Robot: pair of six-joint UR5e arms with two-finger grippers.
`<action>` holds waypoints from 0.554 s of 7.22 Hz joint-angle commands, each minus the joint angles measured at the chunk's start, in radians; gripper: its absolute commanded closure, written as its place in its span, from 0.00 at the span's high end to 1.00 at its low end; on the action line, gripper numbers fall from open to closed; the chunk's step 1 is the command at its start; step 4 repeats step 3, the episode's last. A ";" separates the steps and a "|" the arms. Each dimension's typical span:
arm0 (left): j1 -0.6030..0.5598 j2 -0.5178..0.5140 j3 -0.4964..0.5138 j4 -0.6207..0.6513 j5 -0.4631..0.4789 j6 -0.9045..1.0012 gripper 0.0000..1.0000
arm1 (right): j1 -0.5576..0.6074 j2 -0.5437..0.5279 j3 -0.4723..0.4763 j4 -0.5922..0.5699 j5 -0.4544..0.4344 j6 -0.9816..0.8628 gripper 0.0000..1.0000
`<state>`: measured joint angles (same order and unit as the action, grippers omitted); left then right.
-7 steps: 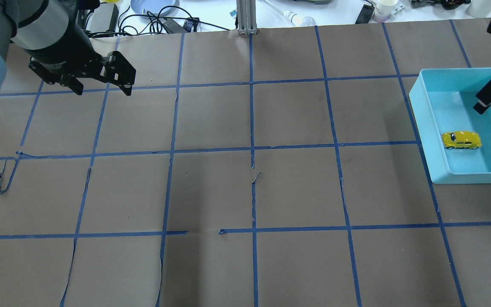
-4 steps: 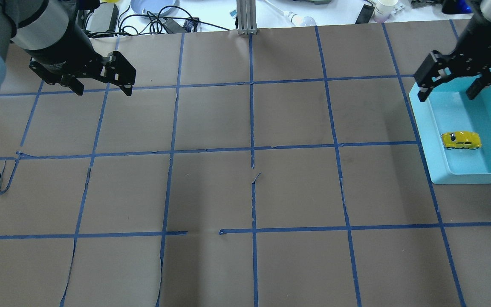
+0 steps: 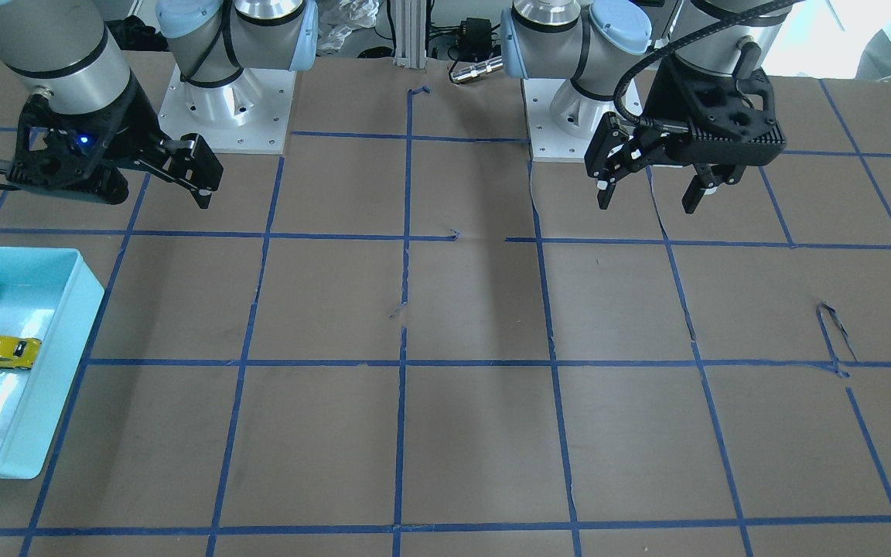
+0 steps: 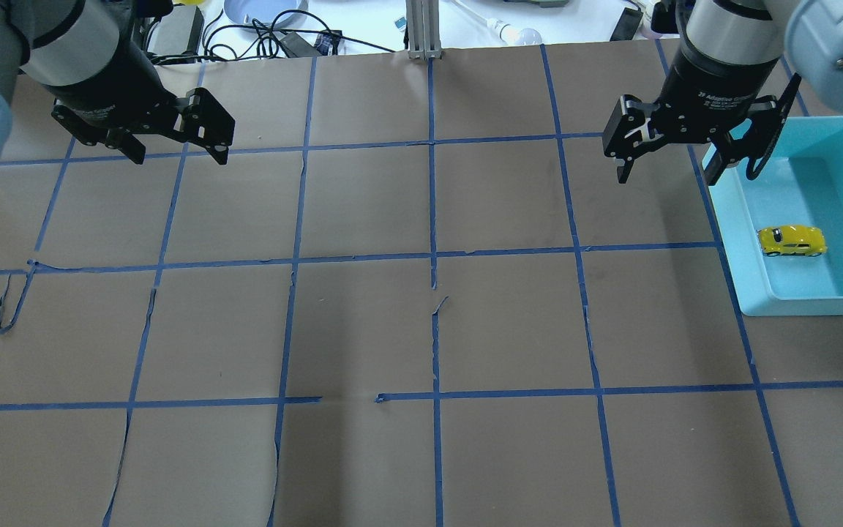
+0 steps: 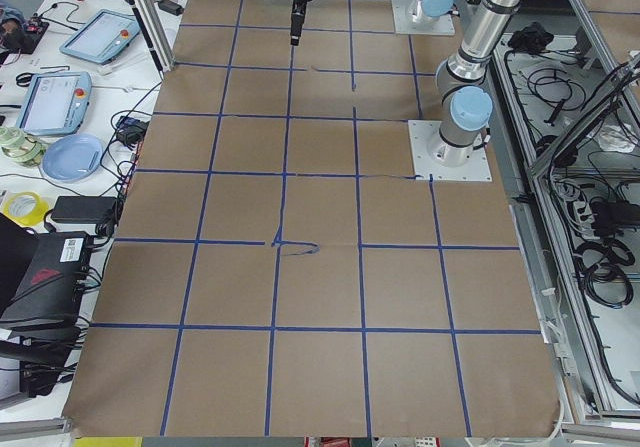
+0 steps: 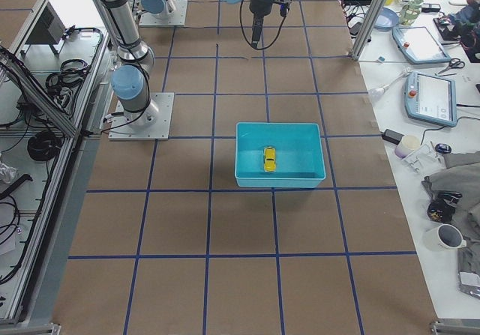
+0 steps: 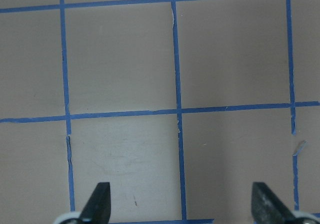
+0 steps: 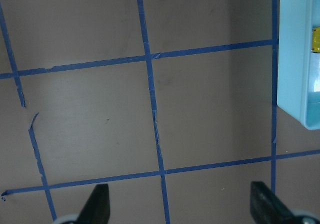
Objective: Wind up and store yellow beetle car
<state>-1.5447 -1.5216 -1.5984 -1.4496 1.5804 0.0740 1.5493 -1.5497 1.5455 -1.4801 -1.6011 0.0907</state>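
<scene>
Yellow beetle car (image 4: 792, 241) is logged against its surroundings, in order of size. Table (image 4: 429, 329): covered in brown paper and gridded with blue tape. Turquoise bin (image 4: 809, 306): set at the robot's right end of the table. Left pincer (image 4: 176, 154): held open and empty above the far-left squares. Right pincer (image 4: 667, 176): held open and empty above the table, near the bin's far corner. The car is seen on the bin floor near its middle, touched by neither pincer.
</scene>
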 commanded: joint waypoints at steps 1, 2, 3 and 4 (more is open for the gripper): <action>0.000 0.000 0.000 0.000 0.001 0.000 1.00 | 0.009 -0.024 0.001 0.010 0.001 0.003 1.00; 0.000 0.000 0.000 0.000 0.001 0.000 1.00 | 0.009 -0.048 0.001 0.011 0.032 0.000 1.00; 0.001 0.000 0.000 0.001 0.001 0.001 1.00 | 0.008 -0.050 0.004 0.012 0.047 -0.002 1.00; 0.001 0.000 0.000 0.001 0.001 0.001 1.00 | 0.008 -0.050 0.004 0.012 0.047 -0.002 1.00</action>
